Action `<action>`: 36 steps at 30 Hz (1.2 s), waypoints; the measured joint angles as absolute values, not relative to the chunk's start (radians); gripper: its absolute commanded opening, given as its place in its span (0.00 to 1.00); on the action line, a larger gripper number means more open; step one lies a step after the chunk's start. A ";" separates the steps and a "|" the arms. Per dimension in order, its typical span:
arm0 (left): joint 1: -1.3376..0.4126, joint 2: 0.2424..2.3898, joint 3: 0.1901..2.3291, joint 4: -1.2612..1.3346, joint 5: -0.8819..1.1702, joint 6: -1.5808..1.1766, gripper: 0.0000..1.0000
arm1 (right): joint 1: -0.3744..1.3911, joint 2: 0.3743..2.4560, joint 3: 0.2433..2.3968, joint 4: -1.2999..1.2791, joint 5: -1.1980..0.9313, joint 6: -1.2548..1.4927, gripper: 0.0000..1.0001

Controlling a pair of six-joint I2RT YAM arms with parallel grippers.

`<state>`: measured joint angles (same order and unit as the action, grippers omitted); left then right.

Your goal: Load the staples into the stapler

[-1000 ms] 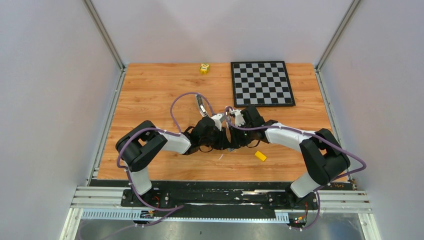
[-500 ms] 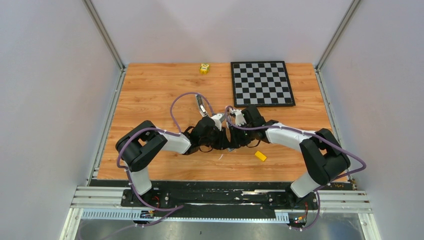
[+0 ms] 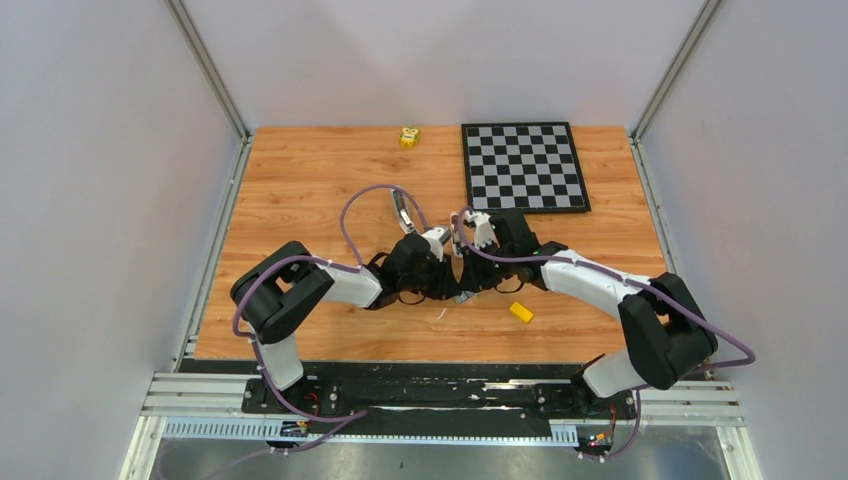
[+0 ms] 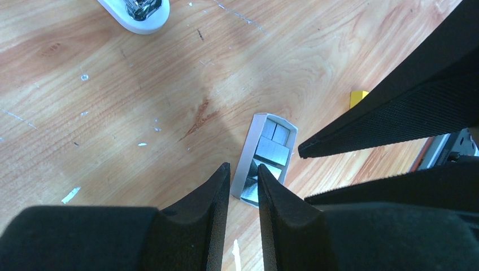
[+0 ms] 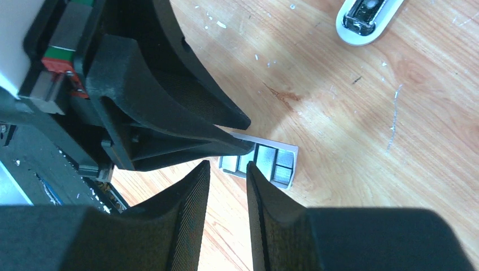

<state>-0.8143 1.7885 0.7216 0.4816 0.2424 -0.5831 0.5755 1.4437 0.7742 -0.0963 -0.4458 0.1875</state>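
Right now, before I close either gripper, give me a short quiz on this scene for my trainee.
1. True or false: the staples already sit inside the stapler.
2. The tray of staples lies: A below the left gripper and right gripper, B far left, C far right.
3. What colour is the loose block just right of the tray?
Key: 1 false; 2 A; 3 yellow.

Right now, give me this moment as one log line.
left gripper astride staple tray wall, grip unclear | right gripper jaws slightly apart over tray end | staples in tray | stapler lying apart
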 measured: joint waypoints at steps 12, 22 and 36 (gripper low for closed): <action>-0.815 1.668 0.722 0.406 0.218 -0.589 0.30 | 0.582 1.482 0.781 -0.128 -0.347 0.155 0.29; -0.816 1.661 0.698 0.408 0.216 -0.603 0.29 | 0.613 1.535 0.810 -0.134 -0.286 0.130 0.27; -0.816 1.724 0.698 0.409 0.218 -0.602 0.27 | 0.646 1.564 0.828 -0.135 -0.243 0.124 0.27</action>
